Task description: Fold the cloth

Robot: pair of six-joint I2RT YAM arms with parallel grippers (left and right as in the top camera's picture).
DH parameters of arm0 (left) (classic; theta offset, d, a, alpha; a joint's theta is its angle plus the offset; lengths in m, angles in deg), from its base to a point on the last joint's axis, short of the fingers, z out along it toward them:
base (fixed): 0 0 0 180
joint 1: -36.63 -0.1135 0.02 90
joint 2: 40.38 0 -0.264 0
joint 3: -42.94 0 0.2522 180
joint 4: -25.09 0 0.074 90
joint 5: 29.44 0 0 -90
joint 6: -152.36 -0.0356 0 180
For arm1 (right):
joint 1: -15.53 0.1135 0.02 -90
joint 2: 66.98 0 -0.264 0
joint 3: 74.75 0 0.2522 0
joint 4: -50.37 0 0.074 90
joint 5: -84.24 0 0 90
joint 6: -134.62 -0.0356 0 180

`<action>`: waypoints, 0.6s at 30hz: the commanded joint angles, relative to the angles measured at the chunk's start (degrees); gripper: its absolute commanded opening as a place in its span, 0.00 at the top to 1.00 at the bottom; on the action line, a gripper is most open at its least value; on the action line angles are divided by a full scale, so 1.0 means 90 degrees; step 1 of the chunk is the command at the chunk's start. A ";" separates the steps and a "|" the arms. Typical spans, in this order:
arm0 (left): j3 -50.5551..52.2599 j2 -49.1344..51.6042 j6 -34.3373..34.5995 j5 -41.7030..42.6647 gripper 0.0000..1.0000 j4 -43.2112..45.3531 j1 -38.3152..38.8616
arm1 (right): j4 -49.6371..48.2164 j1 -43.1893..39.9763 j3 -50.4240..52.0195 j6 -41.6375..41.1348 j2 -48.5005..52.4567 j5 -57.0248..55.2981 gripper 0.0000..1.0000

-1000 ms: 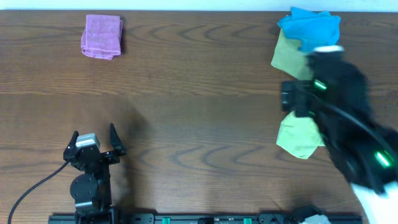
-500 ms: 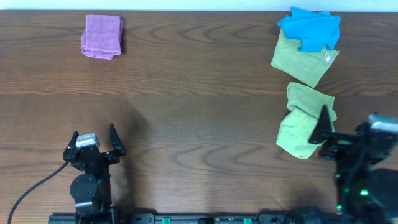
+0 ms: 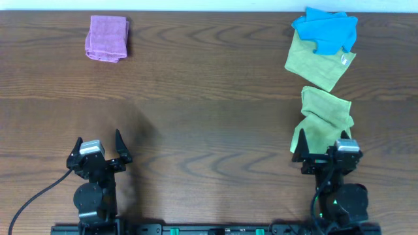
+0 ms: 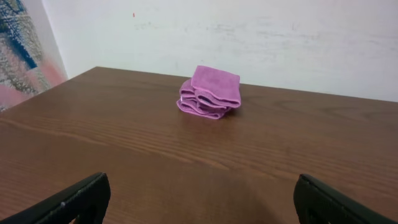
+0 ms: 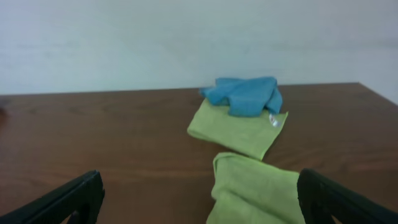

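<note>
The roughly square purple-magenta cloth lies folded at the far left of the table, also seen in the left wrist view (image 4: 210, 93). My left gripper (image 3: 100, 149) is open and empty at the front left, far from the purple cloth; its fingertips frame bare wood in its wrist view (image 4: 202, 202). My right gripper (image 3: 324, 145) is open and empty at the front right, its fingertips (image 5: 202, 199) just short of a green cloth.
A folded yellow-green cloth (image 3: 323, 121) lies just beyond my right gripper, also in the right wrist view (image 5: 258, 190). A flat yellow-green cloth (image 3: 320, 62) lies behind it with a crumpled blue cloth (image 3: 326, 29) on its far edge. A white wall stands behind the table.
My right arm has pulled back from over the green cloths to the front edge, uncovering the folded green cloth. The left arm has not moved.
</note>
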 commanded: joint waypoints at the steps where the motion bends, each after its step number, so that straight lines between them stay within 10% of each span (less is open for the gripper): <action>1: 0.0158 -0.0034 -0.0024 -0.0075 0.05 -0.0248 -0.0010 | -0.0029 -0.0012 0.0204 0.0049 -0.0248 0.0097 0.01; 18: 0.0158 -0.0034 -0.0024 -0.0075 0.05 -0.0248 -0.0010 | -0.0168 -0.0046 0.0840 0.0053 -0.0512 0.0073 0.01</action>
